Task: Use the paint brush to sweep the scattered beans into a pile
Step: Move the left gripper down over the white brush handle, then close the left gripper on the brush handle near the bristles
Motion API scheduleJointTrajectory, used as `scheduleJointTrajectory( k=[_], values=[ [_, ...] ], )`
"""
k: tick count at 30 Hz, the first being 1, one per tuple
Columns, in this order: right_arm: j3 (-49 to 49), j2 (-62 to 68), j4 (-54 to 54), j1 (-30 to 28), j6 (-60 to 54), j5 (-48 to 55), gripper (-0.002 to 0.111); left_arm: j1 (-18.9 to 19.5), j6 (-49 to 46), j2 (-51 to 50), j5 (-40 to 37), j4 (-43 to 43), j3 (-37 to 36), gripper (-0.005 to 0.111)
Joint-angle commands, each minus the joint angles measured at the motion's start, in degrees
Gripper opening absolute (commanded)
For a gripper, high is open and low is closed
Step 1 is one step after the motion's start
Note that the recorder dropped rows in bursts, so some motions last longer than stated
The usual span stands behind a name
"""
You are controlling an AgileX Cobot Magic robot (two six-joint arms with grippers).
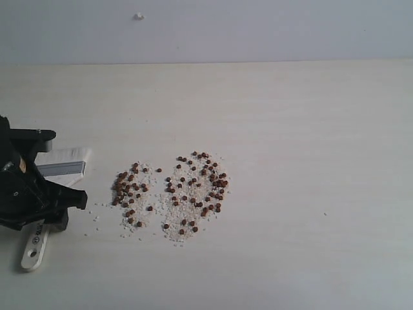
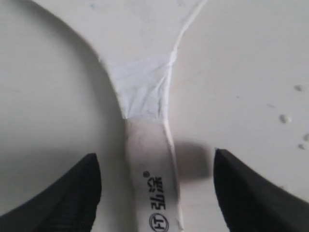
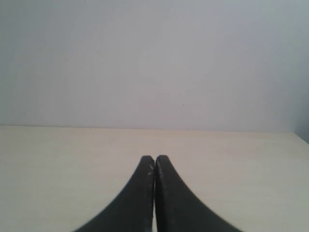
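The paint brush lies flat at the table's left, with whitish bristles, a silver ferrule and a pale handle end with a hole. My left gripper hovers over it, open. In the left wrist view its black fingers stand wide on either side of the printed handle without touching it. The scattered beans, reddish-brown among pale crumbs, lie in two loose patches right of the brush, a smaller one and a wider one. My right gripper is shut and empty above bare table.
A few stray crumbs lie between the brush and the beans. The pale wooden table runs back to a grey wall with a small white mark.
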State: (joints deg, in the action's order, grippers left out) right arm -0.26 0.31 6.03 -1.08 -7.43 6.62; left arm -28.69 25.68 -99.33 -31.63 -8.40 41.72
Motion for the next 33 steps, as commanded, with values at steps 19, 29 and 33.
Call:
scheduleJointTrajectory(
  k=[19, 29, 33],
  values=[
    [0.26, -0.31, 0.09, -0.24, 0.1, -0.65, 0.0, 6.22, -16.34, -0.42, -1.47, 13.12, 1.02, 0.063],
    [0.26, -0.31, 0.09, -0.24, 0.1, -0.65, 0.0, 6.22, -16.34, -0.42, -2.15, 13.31, 1.02, 0.063],
    [0.26, -0.31, 0.09, -0.24, 0.1, -0.65, 0.0, 5.98, -16.34, -0.42, -2.49, 13.28, 1.02, 0.063]
  ],
)
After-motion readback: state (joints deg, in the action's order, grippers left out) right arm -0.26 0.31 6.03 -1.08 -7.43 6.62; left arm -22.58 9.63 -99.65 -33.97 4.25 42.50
